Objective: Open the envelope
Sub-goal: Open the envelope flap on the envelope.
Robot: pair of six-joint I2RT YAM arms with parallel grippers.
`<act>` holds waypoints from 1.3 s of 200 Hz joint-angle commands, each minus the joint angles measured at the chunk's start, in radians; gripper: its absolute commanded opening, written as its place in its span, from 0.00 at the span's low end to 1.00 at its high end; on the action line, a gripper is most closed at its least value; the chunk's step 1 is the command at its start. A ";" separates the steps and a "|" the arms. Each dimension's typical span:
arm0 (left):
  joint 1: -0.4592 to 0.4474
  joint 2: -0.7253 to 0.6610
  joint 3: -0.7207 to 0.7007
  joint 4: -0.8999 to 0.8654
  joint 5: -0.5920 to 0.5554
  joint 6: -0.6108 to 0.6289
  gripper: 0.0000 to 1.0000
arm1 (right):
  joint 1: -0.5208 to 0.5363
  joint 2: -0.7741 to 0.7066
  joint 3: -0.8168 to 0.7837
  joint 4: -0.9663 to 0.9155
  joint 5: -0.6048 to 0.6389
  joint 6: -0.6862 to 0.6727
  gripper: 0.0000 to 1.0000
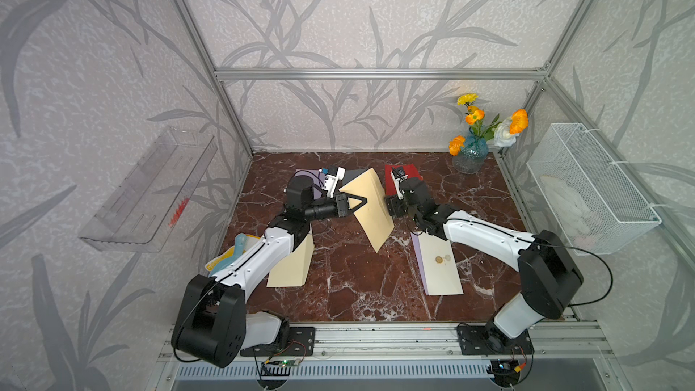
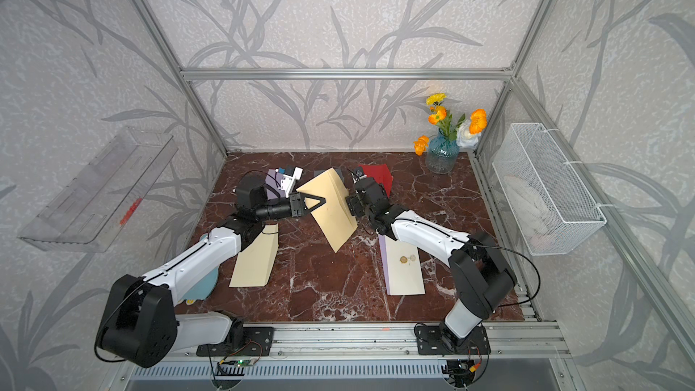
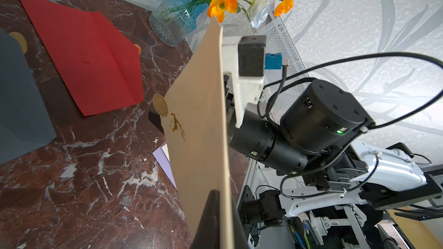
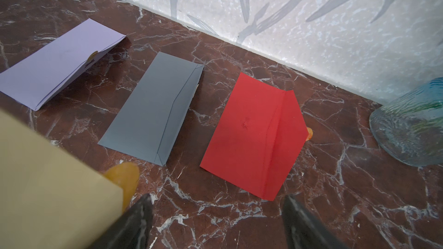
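Left end effector (image 1: 360, 201) is clamped on the tan envelope (image 1: 372, 220), holding it edge-up over the counter (image 1: 338, 287); its long axis slants from the low near corner up and away; right end effector (image 4: 217, 223), jaws spread and empty, hovers just beside the gold seal (image 4: 124, 178), nearest the flap.

Bright, even, diffuse light with soft shadows; top views bow at edges; wrist views blur close up.
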 commanded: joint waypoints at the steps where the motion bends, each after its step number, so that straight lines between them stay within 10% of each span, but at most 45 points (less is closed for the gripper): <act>1: 0.004 -0.057 -0.005 0.066 0.040 -0.011 0.00 | -0.001 0.009 0.013 -0.031 -0.019 0.020 0.84; 146: 0.002 0.024 0.014 0.327 0.117 -0.190 0.00 | -0.001 0.065 0.046 -0.020 -0.161 0.048 0.84; 260: 0.038 -0.017 0.064 -0.010 0.040 0.001 0.00 | -0.001 -0.134 -0.052 -0.051 -0.027 0.002 0.85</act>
